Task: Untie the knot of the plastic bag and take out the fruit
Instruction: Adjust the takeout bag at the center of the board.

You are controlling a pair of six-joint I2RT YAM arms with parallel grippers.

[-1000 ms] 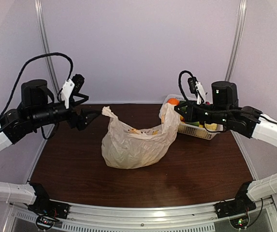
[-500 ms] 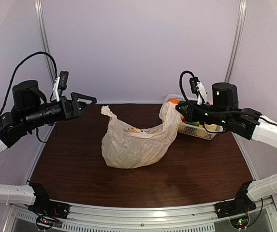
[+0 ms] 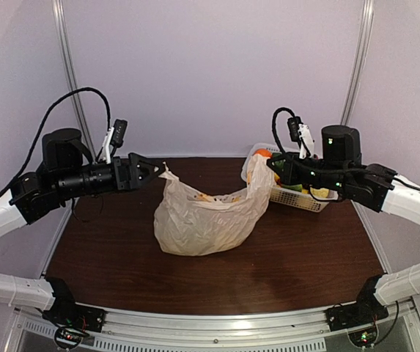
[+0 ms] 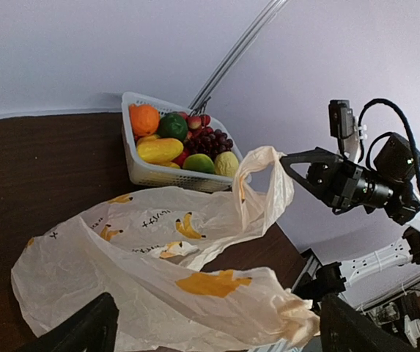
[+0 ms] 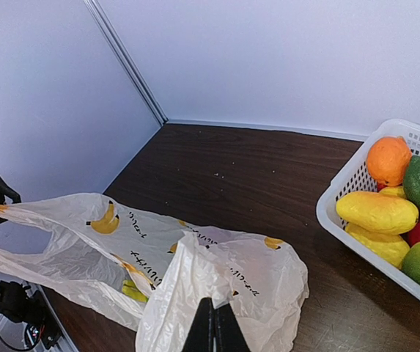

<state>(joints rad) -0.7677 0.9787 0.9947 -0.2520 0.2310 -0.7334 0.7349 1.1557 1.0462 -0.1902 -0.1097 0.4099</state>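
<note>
Now, mouth-spreading step: right tool pinches shut on the plastic bag; left tool, spread wide, should next grip the left handle.

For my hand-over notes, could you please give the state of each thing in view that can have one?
Thin translucent cream plastic bag with banana prints: untied, mouth open, slumped.
Right gripper: shut on one bag handle, holding it up.
Left gripper: open, at the other handle.
White lattice plastic basket: upright, filled with fruit.
</note>
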